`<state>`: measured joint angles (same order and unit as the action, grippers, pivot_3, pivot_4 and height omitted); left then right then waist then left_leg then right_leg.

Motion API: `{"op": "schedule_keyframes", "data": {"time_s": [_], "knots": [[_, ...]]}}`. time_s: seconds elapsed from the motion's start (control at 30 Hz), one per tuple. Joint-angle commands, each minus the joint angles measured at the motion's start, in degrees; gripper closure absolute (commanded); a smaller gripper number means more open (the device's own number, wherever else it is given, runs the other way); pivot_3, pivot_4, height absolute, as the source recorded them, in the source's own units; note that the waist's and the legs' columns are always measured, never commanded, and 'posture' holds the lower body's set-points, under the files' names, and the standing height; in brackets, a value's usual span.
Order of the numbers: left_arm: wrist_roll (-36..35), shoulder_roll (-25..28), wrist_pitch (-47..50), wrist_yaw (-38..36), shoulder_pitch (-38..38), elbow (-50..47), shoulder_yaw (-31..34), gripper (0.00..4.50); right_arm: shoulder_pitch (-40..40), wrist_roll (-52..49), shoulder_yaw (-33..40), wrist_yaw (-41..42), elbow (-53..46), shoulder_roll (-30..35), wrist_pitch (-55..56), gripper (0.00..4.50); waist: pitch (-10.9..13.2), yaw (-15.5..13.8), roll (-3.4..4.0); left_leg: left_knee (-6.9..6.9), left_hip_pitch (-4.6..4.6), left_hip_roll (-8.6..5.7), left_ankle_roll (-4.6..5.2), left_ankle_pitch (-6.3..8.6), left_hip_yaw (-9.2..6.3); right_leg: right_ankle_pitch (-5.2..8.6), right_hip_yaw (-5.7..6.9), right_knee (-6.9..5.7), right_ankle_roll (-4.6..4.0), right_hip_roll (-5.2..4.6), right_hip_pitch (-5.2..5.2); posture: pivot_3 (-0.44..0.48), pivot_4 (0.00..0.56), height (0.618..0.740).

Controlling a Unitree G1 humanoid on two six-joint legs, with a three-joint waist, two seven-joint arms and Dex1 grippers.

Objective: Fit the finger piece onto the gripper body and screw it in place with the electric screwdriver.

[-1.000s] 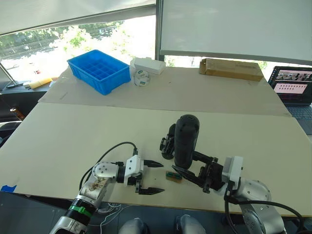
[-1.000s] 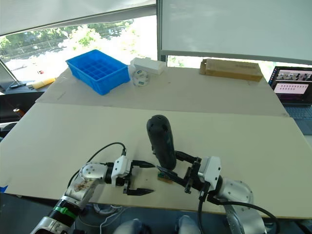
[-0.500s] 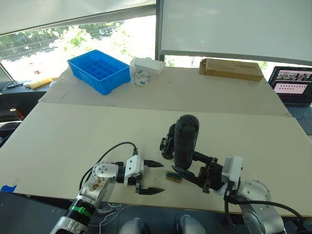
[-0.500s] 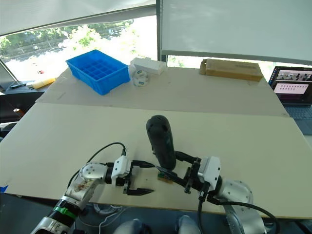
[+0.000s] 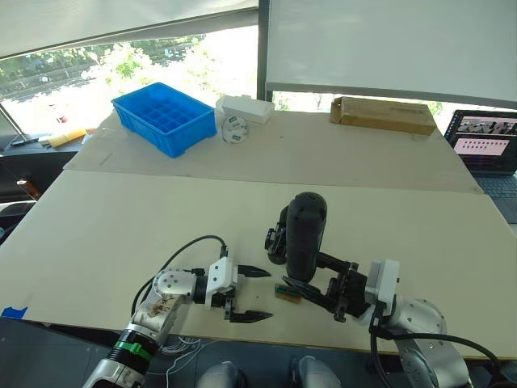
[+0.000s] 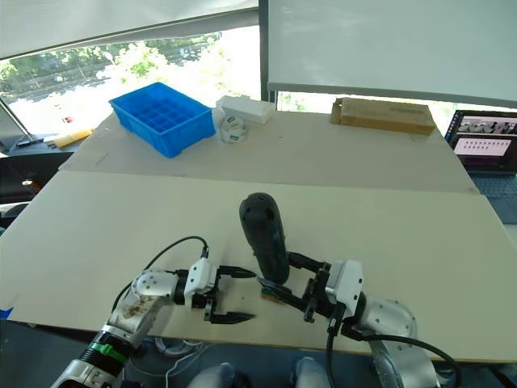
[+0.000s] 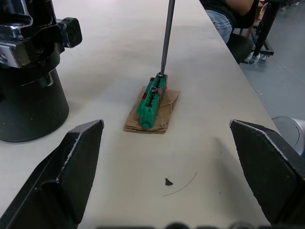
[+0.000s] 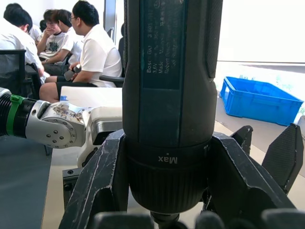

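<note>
My right gripper (image 5: pixel 311 276) is shut on the lower end of the electric screwdriver (image 5: pixel 305 234), a long black tool held nearly upright. Its thin metal bit (image 7: pixel 166 38) points down, its tip on a screw at one end of a small tan-and-green block (image 7: pixel 152 102). The gripper body (image 5: pixel 279 237), black with a round base, stands on the table just behind the screwdriver. I cannot make out the finger piece apart from it. My left gripper (image 5: pixel 270 295) is open at table height, just left of the block, holding nothing.
At the table's far side are a blue compartment bin (image 5: pixel 166 115), a white box (image 5: pixel 246 107), a tape roll (image 5: pixel 233 129) and a cardboard box (image 5: pixel 382 114). A laptop (image 5: pixel 489 137) is at far right. Several seated people (image 8: pixel 95 52) are beside the table.
The screwdriver and my right gripper have shifted slightly to the left. The left gripper has stayed put.
</note>
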<state>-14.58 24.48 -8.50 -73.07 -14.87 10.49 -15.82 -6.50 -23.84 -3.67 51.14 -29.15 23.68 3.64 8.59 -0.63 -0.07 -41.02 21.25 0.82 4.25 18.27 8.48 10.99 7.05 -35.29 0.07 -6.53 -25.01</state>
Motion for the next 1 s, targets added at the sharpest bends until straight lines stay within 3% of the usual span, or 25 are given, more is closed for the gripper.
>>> {"op": "schedule_keyframes", "data": {"time_s": [0.03, 0.47, 1.0], "knots": [[0.6, 0.0, -0.3, -0.1, 0.7, 1.1, -0.5, 0.0, 0.7, -2.1, 0.7, -0.3, -2.7, 0.0, 1.9, 2.61, 0.0, 0.0, 0.0, 0.0, -0.01, 0.0, 0.0, 0.0, 0.0, 0.0, 0.0, 0.0, 0.0, 0.0, 0.0, 0.0, 0.15, 0.74], [0.1, 0.4, 3.4, 0.7, 0.9, -3.4, -0.7, 0.0, 0.1, -3.1, 0.2, -0.3, -3.3, 0.3, 1.0, 2.61, 0.0, 0.0, 0.0, 0.0, -0.01, 0.0, 0.01, 0.0, 0.0, 0.0, 0.0, 0.0, 0.0, 0.0, 0.0, 0.0, 0.15, 0.74], [0.4, 0.2, 2.8, 0.4, 0.7, -1.9, -0.7, 0.0, 0.9, -3.2, 1.0, -1.0, -2.9, 0.3, 1.9, 2.61, 0.0, 0.0, 0.0, 0.0, -0.01, 0.0, 0.01, 0.0, 0.0, 0.0, -0.01, 0.0, 0.0, 0.0, 0.0, 0.0, 0.15, 0.74]]}}
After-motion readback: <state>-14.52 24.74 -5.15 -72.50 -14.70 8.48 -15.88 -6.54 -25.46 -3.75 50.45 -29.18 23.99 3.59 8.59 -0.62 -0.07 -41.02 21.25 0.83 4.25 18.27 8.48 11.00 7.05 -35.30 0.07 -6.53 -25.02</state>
